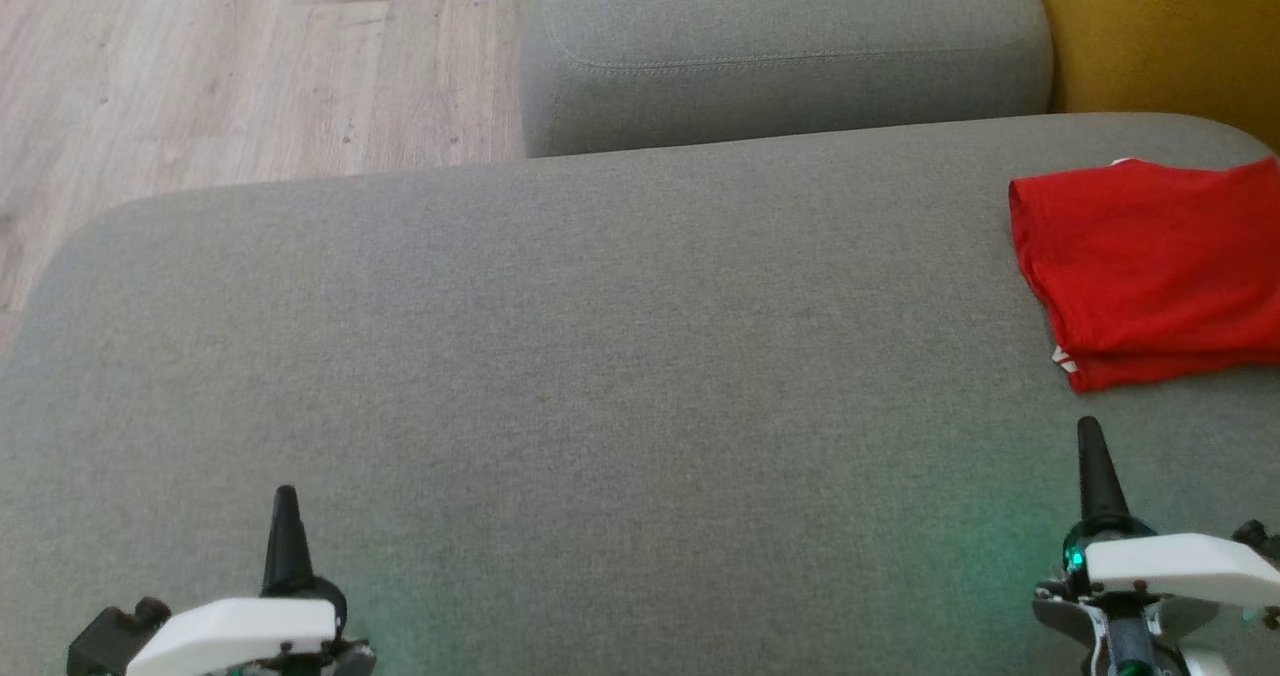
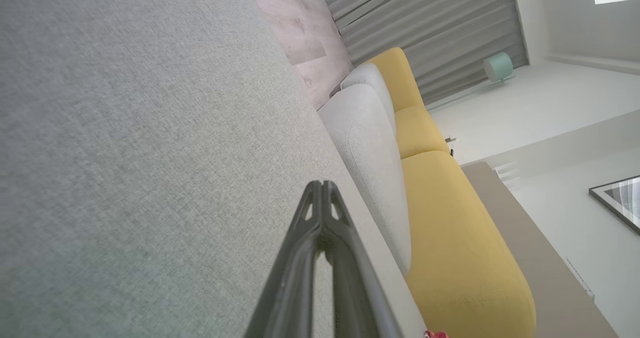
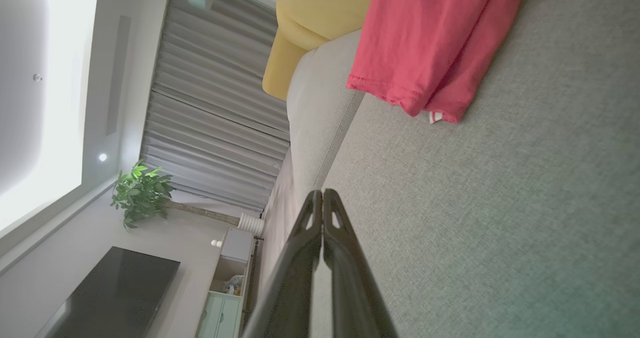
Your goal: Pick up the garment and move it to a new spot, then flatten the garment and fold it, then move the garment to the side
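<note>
Red garment (image 1: 1150,266) lies folded at the far right of the grey sofa seat (image 1: 600,356) (a white tag peeks out at its near corner). Left claw (image 1: 286,501) is clenched on nothing, low left, well apart. My right claw (image 1: 1089,431) is likewise pinched empty, near the garment, not touching.

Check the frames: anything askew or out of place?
Nothing major. The garment lies folded on the cushion, right side; a white tag pokes out at its near corner and the layers sit slightly offset. Left gripper and right gripper are shut, off the cloth.
</note>
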